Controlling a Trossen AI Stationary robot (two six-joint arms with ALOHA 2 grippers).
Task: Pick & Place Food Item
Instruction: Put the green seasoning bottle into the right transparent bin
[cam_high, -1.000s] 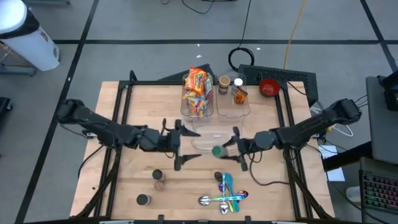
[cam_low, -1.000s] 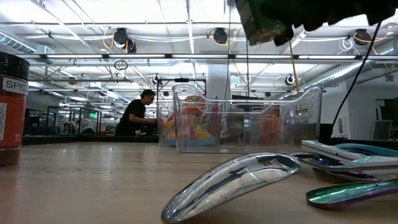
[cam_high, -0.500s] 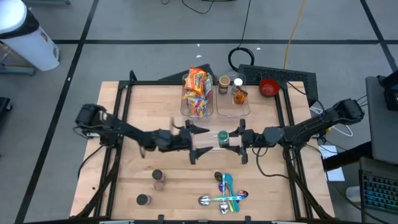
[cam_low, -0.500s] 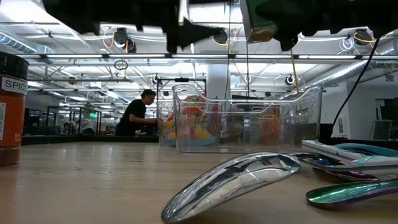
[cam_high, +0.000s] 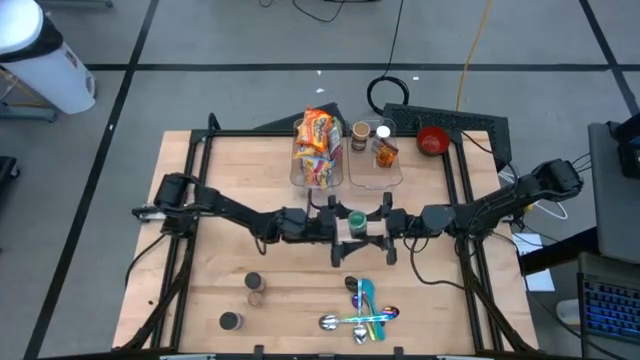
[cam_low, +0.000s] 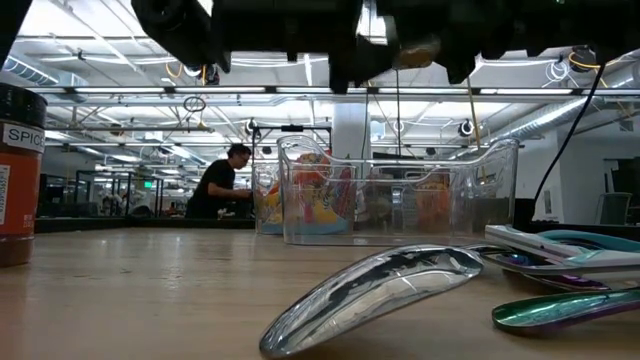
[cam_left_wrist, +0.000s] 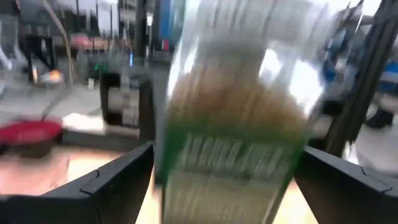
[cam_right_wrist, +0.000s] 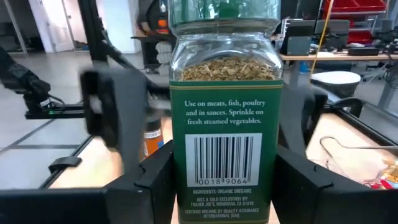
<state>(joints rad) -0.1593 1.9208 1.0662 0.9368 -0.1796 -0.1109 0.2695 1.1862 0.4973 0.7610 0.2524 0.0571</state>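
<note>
Green-lidded herb jar (cam_right_wrist: 226, 106) pinched in right end effector (cam_high: 383, 228) (left end effector (cam_high: 333, 226) spread around it)

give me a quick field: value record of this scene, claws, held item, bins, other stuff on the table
right claw: shut on the herb jar, above mid-table
left claw: open, fingers either side of the same jar
herb jar: green lid, glass, dried herbs, barcode label
left bin: clear, holds bright snack packets
right bin: clear, holds small jars
near edge: spoons; three small dark jars
far right corner: red bowl
</note>
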